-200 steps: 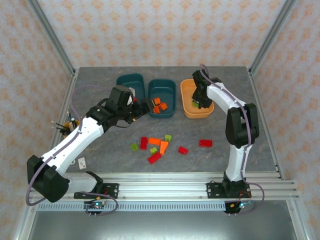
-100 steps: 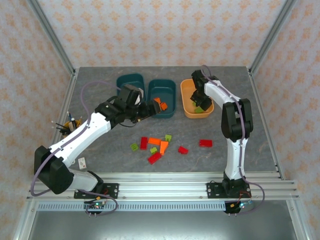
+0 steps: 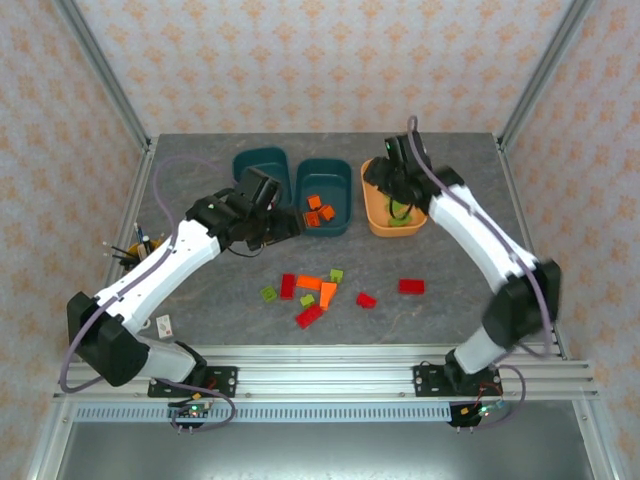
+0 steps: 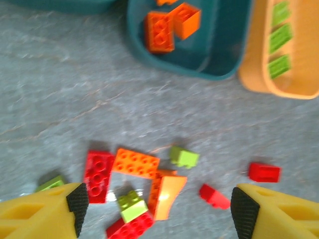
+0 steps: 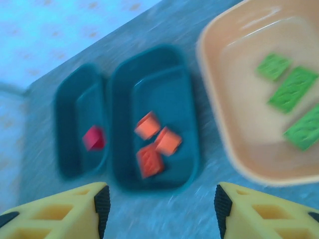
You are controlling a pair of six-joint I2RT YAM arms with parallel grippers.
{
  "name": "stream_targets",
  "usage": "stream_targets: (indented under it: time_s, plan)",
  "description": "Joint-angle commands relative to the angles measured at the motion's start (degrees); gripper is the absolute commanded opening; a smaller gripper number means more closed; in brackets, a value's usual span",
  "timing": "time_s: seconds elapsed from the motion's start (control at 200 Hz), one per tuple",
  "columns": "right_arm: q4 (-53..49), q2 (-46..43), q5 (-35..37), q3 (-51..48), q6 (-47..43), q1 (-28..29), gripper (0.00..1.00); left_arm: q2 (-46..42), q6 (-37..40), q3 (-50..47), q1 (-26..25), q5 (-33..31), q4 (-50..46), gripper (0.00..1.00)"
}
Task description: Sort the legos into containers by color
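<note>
Judge the sort a little under half complete: seven bricks sit in tubs, while about nine loose legos (image 3: 308,283) in red, orange and green lie clustered on the surface (image 3: 230,310) at lower centre of the top view.

Check the containers from left to right:
- The left teal tub (image 3: 250,158) holds one red brick (image 5: 93,138).
- The middle teal tub (image 3: 325,165) holds three orange bricks (image 5: 168,141).
- The orange tub (image 3: 385,228) holds three green bricks (image 5: 294,95).

The left end effector (image 4: 159,211) is spread and empty above the cluster. The right end effector (image 5: 160,206) is spread and empty over the tubs.
</note>
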Motion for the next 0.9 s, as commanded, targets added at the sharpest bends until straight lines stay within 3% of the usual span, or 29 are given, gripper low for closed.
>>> stream_targets:
  time_s: [0.0,0.125,0.285,0.896]
  plan:
    - [6.16,-4.34,-8.86,-12.00,-4.40,3.56,0.62,4.51,4.76,-3.25,-1.01,-1.76,-4.47,0.72]
    - [7.63,-11.20,-11.65,-23.06,-0.58,7.38,0.64,9.56,9.90,-2.68,-3.00,-3.11,-5.08,0.70]
    - [9.08,-16.75,-13.41,-30.60,2.00,7.89,0.67,14.64,11.67,-2.87,-5.01,-3.68,-4.10,0.66]
    - [7.62,-16.12,-11.73,-30.76,2.59,7.89,0.67,22.08,12.88,-6.85,-7.22,-4.63,-0.94,0.51]
